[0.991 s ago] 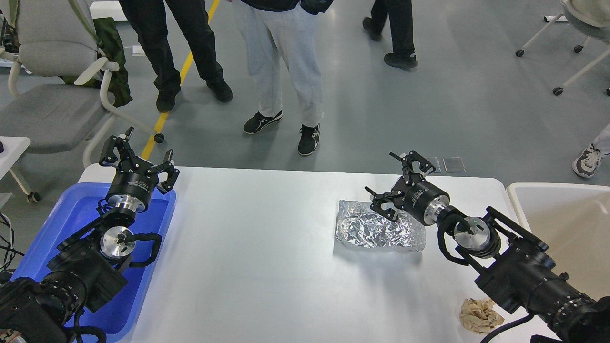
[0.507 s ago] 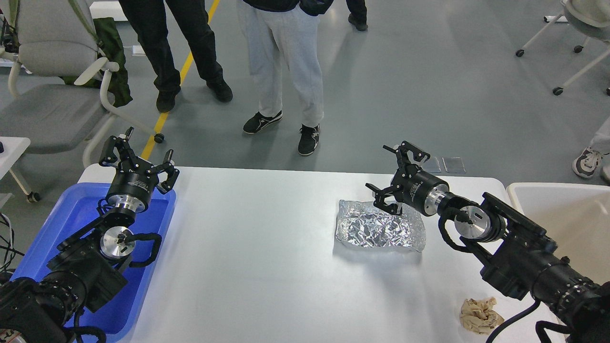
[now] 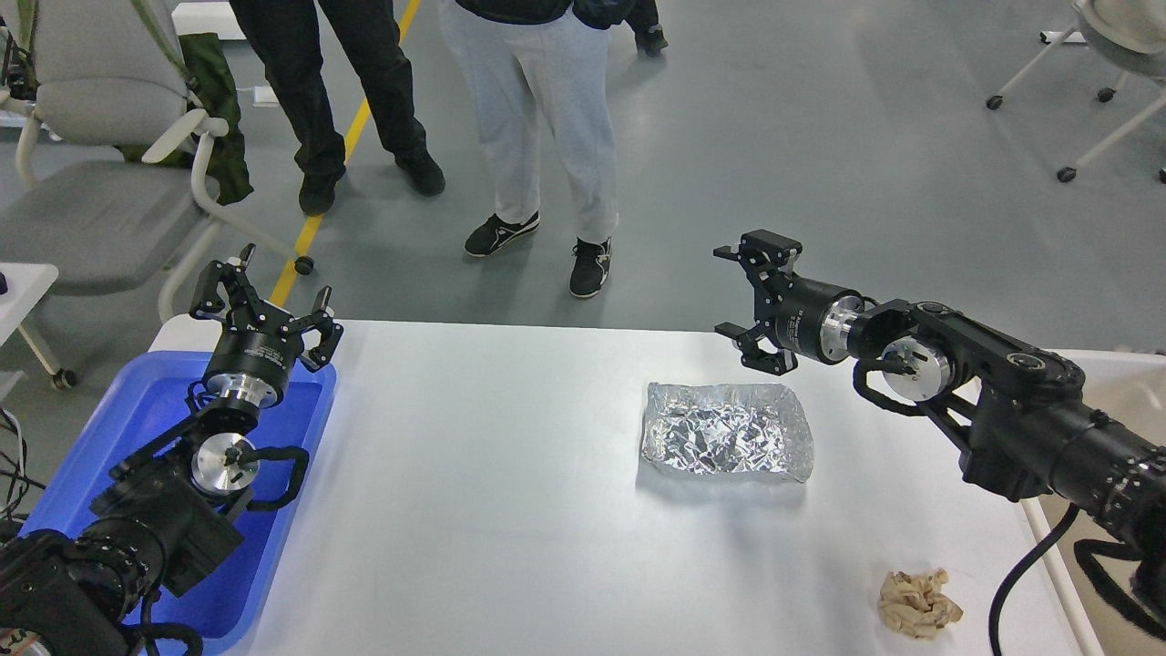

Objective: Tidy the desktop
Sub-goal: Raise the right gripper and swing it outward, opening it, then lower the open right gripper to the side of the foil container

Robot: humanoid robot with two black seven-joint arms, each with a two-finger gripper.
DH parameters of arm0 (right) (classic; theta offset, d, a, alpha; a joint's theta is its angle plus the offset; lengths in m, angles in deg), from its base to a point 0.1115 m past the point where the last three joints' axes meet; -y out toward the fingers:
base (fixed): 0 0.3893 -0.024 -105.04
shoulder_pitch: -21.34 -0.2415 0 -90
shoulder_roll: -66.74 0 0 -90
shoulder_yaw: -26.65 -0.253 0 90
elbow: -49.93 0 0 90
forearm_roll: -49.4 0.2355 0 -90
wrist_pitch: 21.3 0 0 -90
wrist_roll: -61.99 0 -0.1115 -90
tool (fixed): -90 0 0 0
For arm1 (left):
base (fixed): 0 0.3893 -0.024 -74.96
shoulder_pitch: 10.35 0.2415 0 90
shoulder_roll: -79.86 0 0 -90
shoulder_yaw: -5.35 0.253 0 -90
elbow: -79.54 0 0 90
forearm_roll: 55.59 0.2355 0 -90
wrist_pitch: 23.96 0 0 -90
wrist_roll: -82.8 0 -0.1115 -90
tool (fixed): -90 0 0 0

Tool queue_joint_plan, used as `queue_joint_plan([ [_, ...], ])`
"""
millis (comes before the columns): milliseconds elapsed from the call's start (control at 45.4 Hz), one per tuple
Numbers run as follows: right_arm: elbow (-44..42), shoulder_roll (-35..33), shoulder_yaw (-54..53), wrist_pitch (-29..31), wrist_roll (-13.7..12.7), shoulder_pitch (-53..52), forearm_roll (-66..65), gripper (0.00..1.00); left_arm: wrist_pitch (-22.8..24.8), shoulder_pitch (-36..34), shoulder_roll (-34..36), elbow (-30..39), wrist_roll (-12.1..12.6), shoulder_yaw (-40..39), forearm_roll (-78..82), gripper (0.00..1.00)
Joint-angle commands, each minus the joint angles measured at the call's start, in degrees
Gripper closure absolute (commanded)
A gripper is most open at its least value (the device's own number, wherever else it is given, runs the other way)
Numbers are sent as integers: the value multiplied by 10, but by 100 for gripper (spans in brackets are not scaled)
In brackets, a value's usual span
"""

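Observation:
The white desktop point(image 3: 492, 492) fills the middle of the view. A crumpled silver foil sheet point(image 3: 726, 444) lies on it right of centre. A crumpled beige paper ball point(image 3: 918, 604) lies near the front right corner. My right gripper point(image 3: 751, 303) is open and empty, raised above the table's far edge, beyond the foil and apart from it. My left gripper point(image 3: 264, 305) is open and empty, held over the far end of the blue plastic tray point(image 3: 146, 410) at the left.
A beige plastic bin point(image 3: 1116, 401) stands off the table's right edge, partly hidden by my right arm. People's legs point(image 3: 537, 137) stand on the floor beyond the table. A grey chair point(image 3: 100, 182) is at the back left.
My right gripper has moved further up and back toward the far edge, still open. The right arm swung up with it. The left arm has not moved.

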Motion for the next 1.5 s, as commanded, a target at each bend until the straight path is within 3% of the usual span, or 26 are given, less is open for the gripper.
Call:
queue_joint_plan([
  [0, 10, -22, 73, 11, 0, -51, -76, 0, 0, 0, 0, 0, 0, 0, 0, 0],
  [419, 38, -18, 213, 3, 1, -98, -231, 0, 1, 0, 0, 0, 0, -1, 0, 0],
  [683, 30, -2, 276, -34, 1, -98, -308, 0, 1, 0, 0, 0, 0, -1, 0, 0],
  [903, 4, 28, 297, -79, 1, -84, -322, 0, 1, 0, 0, 0, 0, -1, 0, 0],
  [1476, -11, 48, 314, -121, 2, -22, -351, 0, 0, 0, 0, 0, 0, -1, 0, 0],
])
